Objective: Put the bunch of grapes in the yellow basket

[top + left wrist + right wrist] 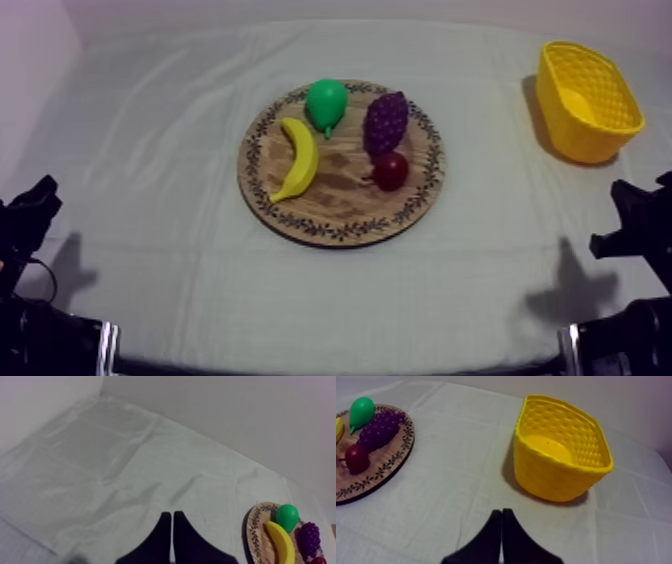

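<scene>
At the centre of the top view, the round wooden board point(335, 205) lies flat on the grey-white cloth point(150, 150). The bunch of grapes point(385, 120) rests on the board's upper right part, its lower end right at the small red fruit point(390, 171). A pear point(326, 102) lies near the board's upper rim and a banana point(297, 160) along its left side. The yellow basket point(598, 140) stands upright at the upper right of the frame, well apart from the board.

The left arm point(30, 215) sits low at the lower left edge and the right arm point(635, 225) low at the lower right edge, both well away from the board. The left gripper point(172, 514) hangs over bare cloth, its black fingers pressed together as a narrow wedge with nothing between them. The right gripper point(502, 511) also has its fingers together on nothing, and it points at the cloth between board and basket.
</scene>
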You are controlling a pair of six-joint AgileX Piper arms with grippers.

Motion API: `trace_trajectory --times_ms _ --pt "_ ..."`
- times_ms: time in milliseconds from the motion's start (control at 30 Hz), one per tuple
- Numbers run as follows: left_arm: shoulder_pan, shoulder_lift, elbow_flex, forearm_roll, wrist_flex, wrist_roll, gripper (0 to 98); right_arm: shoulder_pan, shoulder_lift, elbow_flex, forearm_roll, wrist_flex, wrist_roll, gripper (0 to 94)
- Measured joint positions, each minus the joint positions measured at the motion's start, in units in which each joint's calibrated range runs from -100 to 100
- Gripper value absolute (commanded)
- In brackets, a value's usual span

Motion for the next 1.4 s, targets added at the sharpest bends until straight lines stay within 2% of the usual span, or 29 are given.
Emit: trace_trajectory --times_ms 1033,1100,1233,1400 --pt "0.00 0.00 0.00 0.00 0.10 0.00 0.1 -0.54 0.00 -0.19 -0.19 1.20 0.83 1.8" --pt "0.00 0.00 0.00 0.00 0.10 0.00 0.1 -0.90 0.00 -0.19 -0.13 1.00 0.00 2.0" --pt "0.00 0.00 0.00 0.00 0.10 0.00 0.1 -1.55 1.56 -1.61 1.92 1.12 -3.68 2.0" --pt "0.00 0.00 0.00 0.00 0.10 0.00 0.1 -2.48 7.72 -8.59 3.30 1.93 -8.24 1.8"
